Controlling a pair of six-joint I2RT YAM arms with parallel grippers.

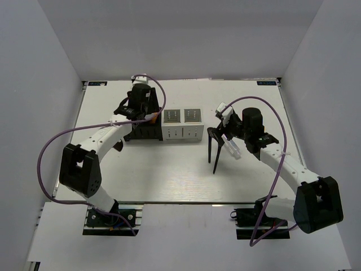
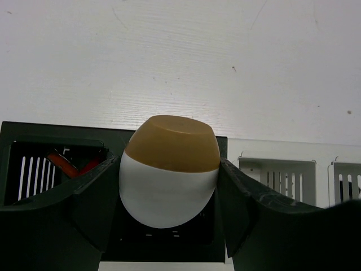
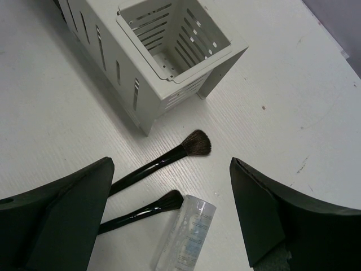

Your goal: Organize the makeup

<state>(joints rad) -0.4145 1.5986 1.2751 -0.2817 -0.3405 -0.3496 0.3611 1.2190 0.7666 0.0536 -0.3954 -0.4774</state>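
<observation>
The white egg-shaped piece [image 2: 168, 186] sits at the centre of the left wrist frame, brown tip toward the top and long axis running along the fingers. The left gripper [image 2: 169, 195] pinches it across its white belly. Just behind lies the black organizer [image 2: 34, 131]. The piece appears to be over the cell to the right of the one holding the dark-red sticks [image 2: 66, 165], so release looks to be straight down. In the right wrist frame, the right gripper [image 3: 172, 189] is spread above two black brushes [image 3: 169, 157] and a clear bottle [image 3: 189, 234] at lower centre.
</observation>
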